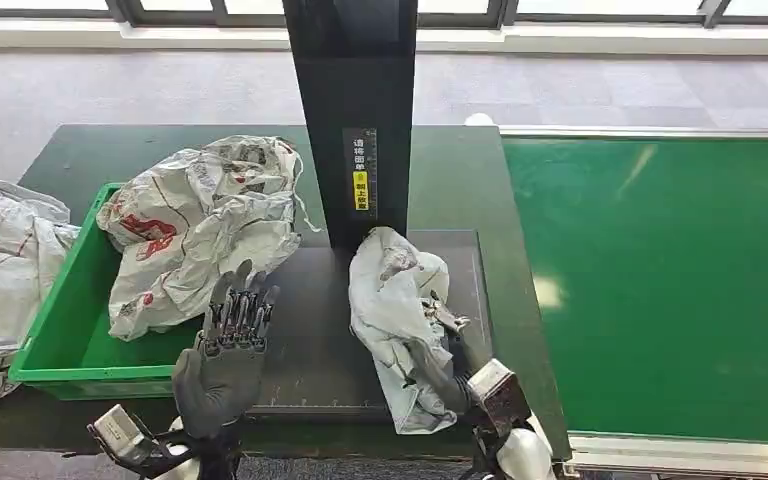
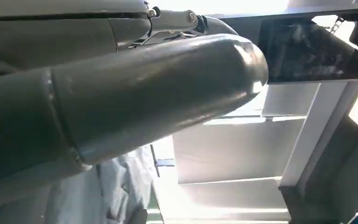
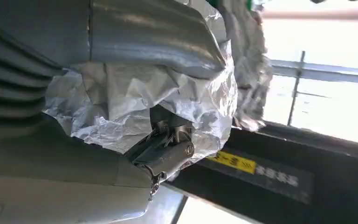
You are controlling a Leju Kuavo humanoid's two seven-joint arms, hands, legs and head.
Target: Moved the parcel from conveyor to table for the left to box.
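Letting go of the crumpled grey parcel (image 1: 397, 320), the right hand (image 1: 440, 360) rests it on the dark worktop (image 1: 310, 340) beside the conveyor (image 1: 660, 280), seemingly so the open, empty left hand (image 1: 230, 340) can carry it to the green box (image 1: 70, 350).

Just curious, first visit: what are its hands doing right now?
Right hand lets go of grey parcel on the dark table plate. Left hand open, empty, beside green bin. Nothing between.

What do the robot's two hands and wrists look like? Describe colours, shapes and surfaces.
The left hand has a dark grey palm cover and black, jointed metal fingers. The right hand has the same grey ribbed cover, a thick smooth thumb and silvery wrist parts.
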